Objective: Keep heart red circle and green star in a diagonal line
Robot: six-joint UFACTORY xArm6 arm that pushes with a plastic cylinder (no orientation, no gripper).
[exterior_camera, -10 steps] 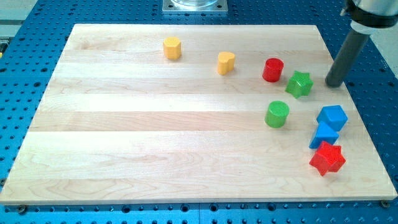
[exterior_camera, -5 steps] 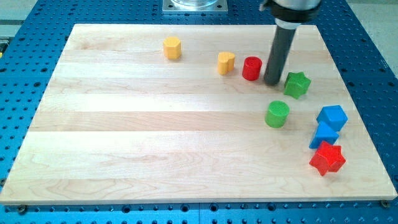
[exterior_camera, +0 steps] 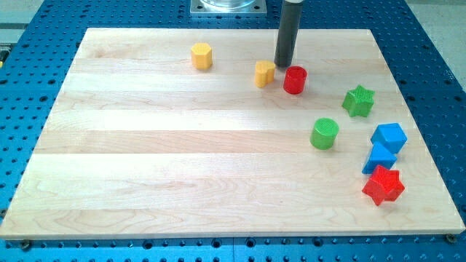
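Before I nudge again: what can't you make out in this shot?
- Camera view: my tip sits just above the gap between the yellow heart and red circle; contact with either is unclear.
- The rod's upper part and the arm are cut off by the view's top.
- The lower blue block is partly hidden by the red star.

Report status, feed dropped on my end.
My tip above-between yellow heart and red circle, near both. Green star lower right, apart. Line unobstructed.

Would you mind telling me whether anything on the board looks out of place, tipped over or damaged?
Nothing stands out. Every block sits flat and whole on the wooden board. My tip stands just above the gap between the yellow heart and the red circle; the green star lies apart, to the view's lower right.
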